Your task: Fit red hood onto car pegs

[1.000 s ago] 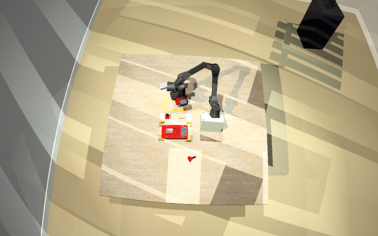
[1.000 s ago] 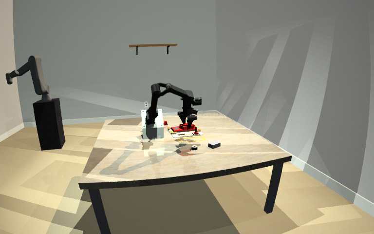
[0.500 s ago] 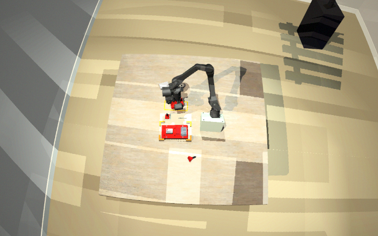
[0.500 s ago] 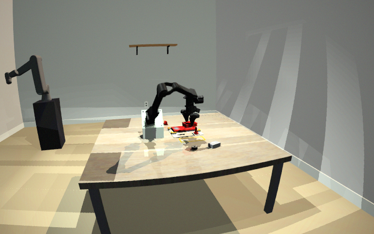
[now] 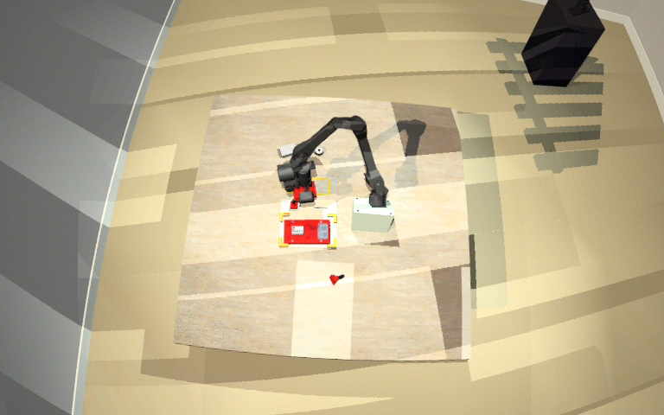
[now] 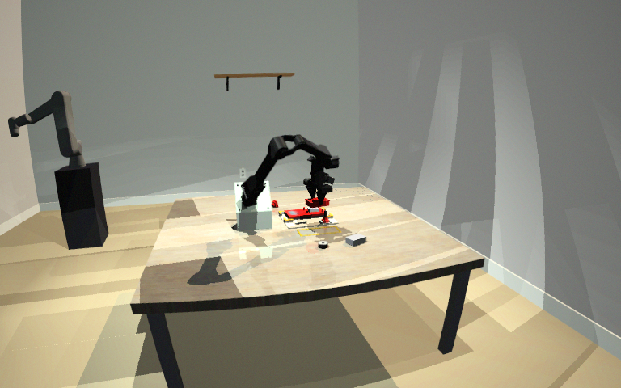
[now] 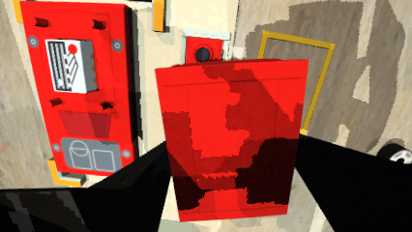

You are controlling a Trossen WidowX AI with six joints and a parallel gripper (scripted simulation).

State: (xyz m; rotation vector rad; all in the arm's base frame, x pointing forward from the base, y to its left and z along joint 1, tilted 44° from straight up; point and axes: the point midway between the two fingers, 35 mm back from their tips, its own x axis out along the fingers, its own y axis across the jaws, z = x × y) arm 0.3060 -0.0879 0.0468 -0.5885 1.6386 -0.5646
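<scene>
My gripper (image 5: 304, 192) (image 6: 317, 199) (image 7: 229, 142) is shut on the red hood (image 5: 297, 191) (image 6: 317, 203) (image 7: 210, 130), one finger on each side. The hood is in the air, roof towards the wrist camera. Its corner holes are hidden. The red chassis (image 5: 307, 239) (image 7: 73, 10) lies in the white jig (image 5: 333, 231) (image 7: 164, 48), left of the hood in the wrist view. The engine block (image 5: 296, 230) (image 7: 86, 68) is on its deck. Pegs stand around the engine, such as the upper right peg (image 7: 99, 24). The hood is beside the chassis, not over it.
A red piece with a black knob (image 5: 293, 205) (image 6: 325, 219) (image 7: 202, 54) stands near the hood. A yellow outline (image 5: 329, 187) (image 7: 319, 87), a wheel (image 5: 318, 150) (image 6: 323, 244) and a grey block (image 5: 286, 150) (image 6: 355, 239) lie behind. A red funnel-like piece (image 5: 334, 278) lies beyond the jig.
</scene>
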